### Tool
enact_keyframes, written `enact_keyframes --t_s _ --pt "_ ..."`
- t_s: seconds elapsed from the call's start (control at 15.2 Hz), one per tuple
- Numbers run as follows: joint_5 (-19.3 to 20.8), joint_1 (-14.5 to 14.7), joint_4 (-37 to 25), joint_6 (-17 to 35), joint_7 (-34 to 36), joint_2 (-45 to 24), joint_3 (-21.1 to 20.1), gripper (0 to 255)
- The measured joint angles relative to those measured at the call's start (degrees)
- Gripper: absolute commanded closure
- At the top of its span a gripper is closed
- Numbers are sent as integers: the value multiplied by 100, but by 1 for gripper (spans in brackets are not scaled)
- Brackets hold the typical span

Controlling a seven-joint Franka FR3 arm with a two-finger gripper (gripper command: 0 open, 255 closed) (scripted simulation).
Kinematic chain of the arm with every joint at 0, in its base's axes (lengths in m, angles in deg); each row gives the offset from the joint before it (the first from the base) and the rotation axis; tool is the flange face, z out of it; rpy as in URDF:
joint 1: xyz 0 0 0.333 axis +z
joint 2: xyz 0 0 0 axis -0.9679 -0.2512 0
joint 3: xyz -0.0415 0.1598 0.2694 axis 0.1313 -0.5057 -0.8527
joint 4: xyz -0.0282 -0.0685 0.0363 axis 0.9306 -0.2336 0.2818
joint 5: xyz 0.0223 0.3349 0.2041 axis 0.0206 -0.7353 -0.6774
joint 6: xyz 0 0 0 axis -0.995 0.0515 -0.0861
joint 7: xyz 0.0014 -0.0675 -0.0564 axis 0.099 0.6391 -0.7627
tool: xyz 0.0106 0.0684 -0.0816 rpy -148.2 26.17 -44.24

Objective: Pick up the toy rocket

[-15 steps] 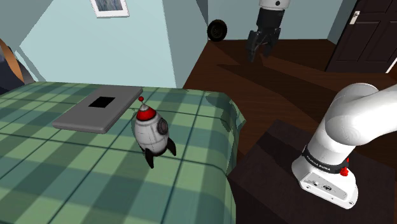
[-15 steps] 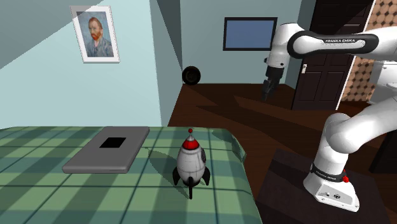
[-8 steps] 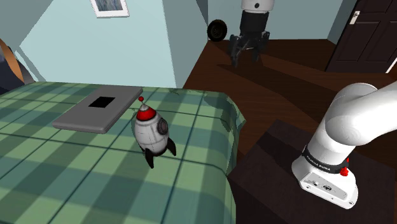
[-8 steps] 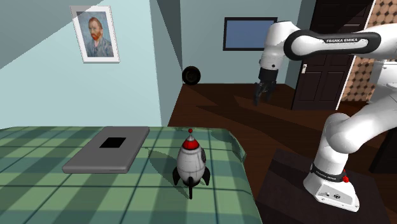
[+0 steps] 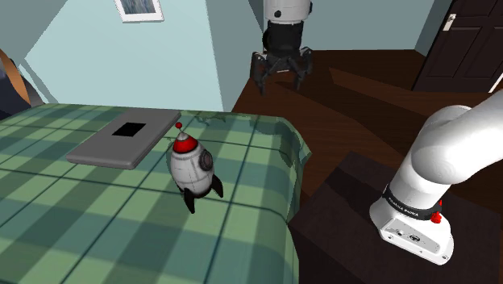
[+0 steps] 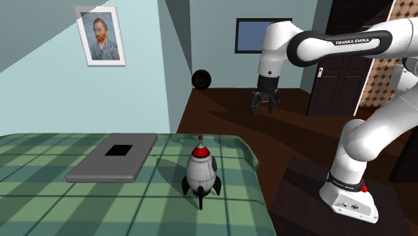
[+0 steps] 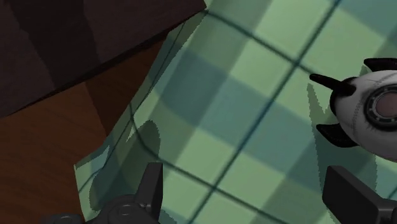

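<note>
green plaid bed (image 5: 97, 218): the toy rocket (image 5: 192, 165) stands upright on it on its black fins, not far from the cover's edge. white arm (image 6: 315, 43) arches high above and beyond the rocket, out over the dark wood floor (image 5: 355, 113). grey flat slab (image 5: 121, 139) lies on the cover near the rocket but apart from it, on the side away from the arm's stand (image 5: 338, 202). gripper (image 5: 281, 79) hangs well above and behind the rocket, fingers spread wide, nothing between them.

change: over the last second the gripper has swung in from further out over the floor, closer to the rocket. the wrist view now has the rocket (image 7: 372, 111) off-centre near one finger, well apart from it. rocket itself has not moved.

judgement: approach phase, no contact yet. needs more travel to centre over the rocket, then a descent.
</note>
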Motion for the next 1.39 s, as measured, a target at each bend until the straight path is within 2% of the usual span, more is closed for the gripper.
enact_keyframes --t_s 0.4,0.59,0.86,1.12,1.32,1.39 --pt "110 -242 -1098 38 1603 -1176 -916 0" --pt "377 -346 -1764 48 2508 -1937 -1406 0" --pt "999 -343 -2786 -85 3725 -3094 -1918 0" --pt "1845 57 -4091 -457 4936 -4438 -2150 0" --pt "2478 690 -5375 -939 5698 -5506 -2089 0" --pt "2556 776 -5504 -958 5796 -5651 -2056 0"
